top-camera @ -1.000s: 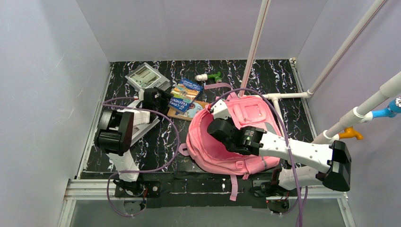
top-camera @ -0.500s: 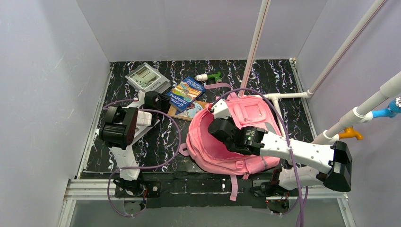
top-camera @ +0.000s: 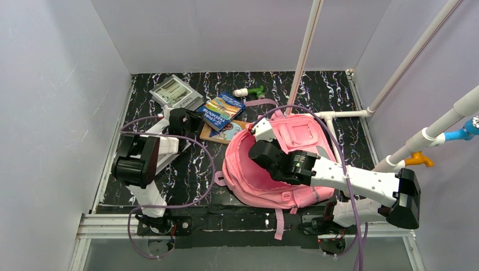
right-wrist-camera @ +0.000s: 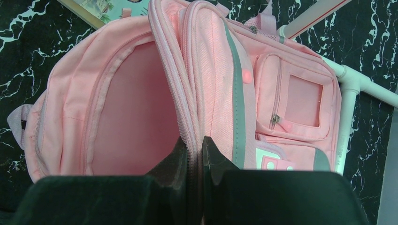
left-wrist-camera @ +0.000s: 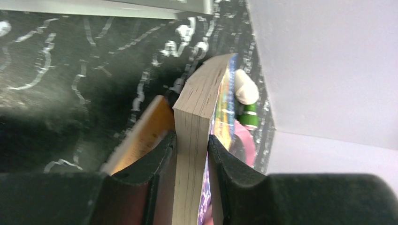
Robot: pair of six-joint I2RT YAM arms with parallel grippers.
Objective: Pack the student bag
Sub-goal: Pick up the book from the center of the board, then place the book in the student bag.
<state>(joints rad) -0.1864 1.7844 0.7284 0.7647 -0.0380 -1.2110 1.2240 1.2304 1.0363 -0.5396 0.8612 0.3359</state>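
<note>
The student bag [top-camera: 302, 132] lies open at the table's right, its pink inside [right-wrist-camera: 126, 108] facing left. My right gripper [right-wrist-camera: 195, 140] is shut on the bag's zipper rim and holds the opening up; the top view shows that gripper [top-camera: 265, 151] over the bag's mouth. To the left, my left gripper [left-wrist-camera: 191, 138] is shut on the page edge of a thick blue book [left-wrist-camera: 199, 108]. The same book [top-camera: 221, 110] rests partly on a thinner picture book [top-camera: 225, 133], just left of the bag. The left gripper [top-camera: 191, 119] reaches it from the left.
A grey book [top-camera: 175, 93] lies at the back left. A white and green tap [top-camera: 249, 91] sits behind the books. White pipes [top-camera: 344, 114] run along the bag's right side, and white walls close in the table.
My left gripper has closed from wide open onto the blue book's edge, and the book has shifted slightly left. The right arm and the bag have stayed still.
</note>
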